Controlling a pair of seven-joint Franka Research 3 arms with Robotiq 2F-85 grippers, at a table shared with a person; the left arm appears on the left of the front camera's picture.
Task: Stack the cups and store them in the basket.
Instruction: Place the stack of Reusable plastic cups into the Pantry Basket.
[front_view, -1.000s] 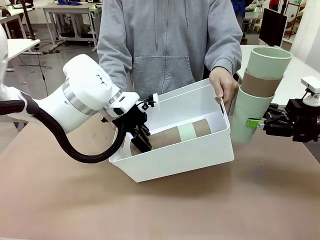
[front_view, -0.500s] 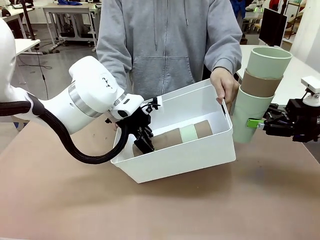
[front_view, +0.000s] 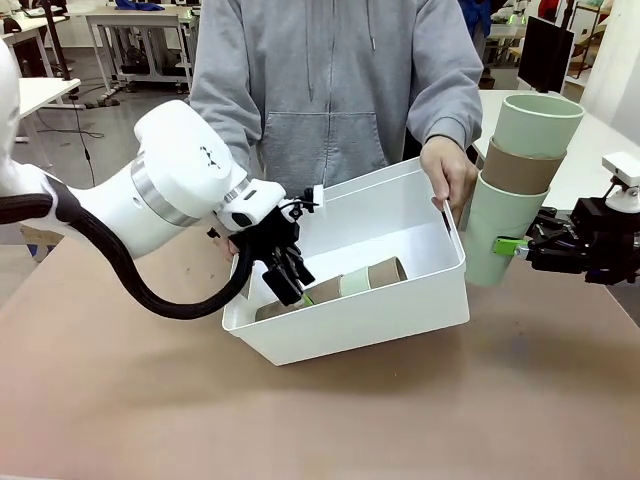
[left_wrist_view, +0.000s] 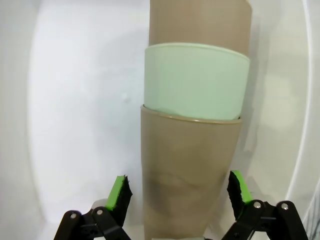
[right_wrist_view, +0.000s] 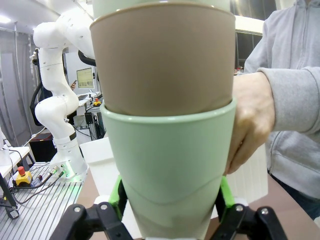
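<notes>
A robotics lab, by the white robot arm, the trailing cables and the workbenches.

A grey smooth floor is seen behind the brown matte tabletop. A white rectangular table is placed at rear left; a black flat monitor is mounted at right.
</notes>
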